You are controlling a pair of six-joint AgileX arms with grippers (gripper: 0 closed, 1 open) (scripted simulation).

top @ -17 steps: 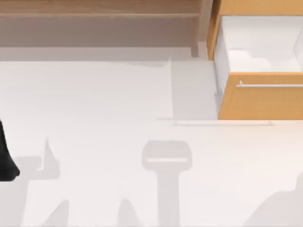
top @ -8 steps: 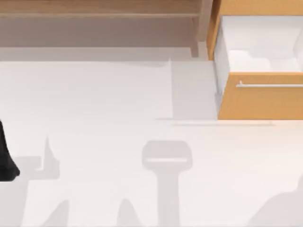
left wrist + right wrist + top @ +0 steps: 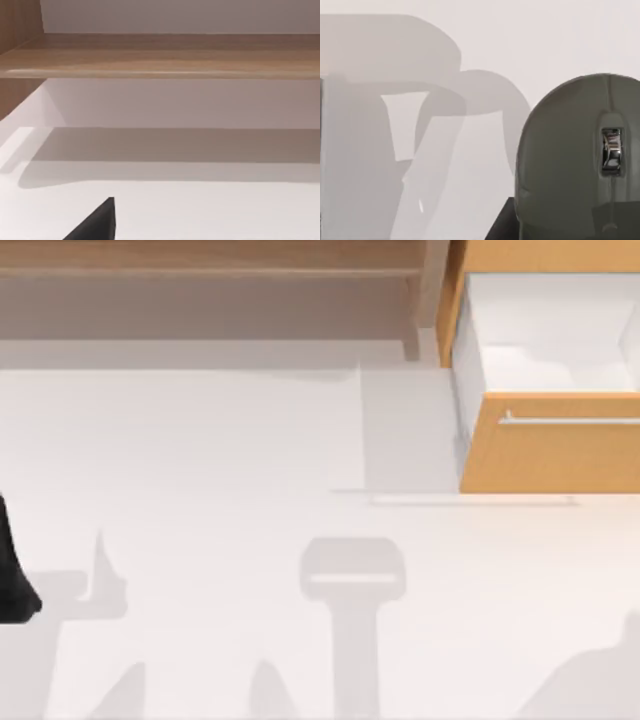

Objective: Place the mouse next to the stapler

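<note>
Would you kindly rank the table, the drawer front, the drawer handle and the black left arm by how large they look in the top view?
Largest to smallest:
1. table
2. drawer front
3. left arm, cut off by the picture's edge, so its place is unsure
4. drawer handle

A: Where is there room to pass?
B: The white tabletop [image 3: 230, 460] lies bare from centre out to six and nine o'clock.
A: What blocks the way?
B: The open drawer [image 3: 550, 450] juts out at two o'clock, and a wooden shelf [image 3: 210, 260] overhangs the edge at twelve. The left arm [image 3: 12, 575] sits at nine o'clock.
</note>
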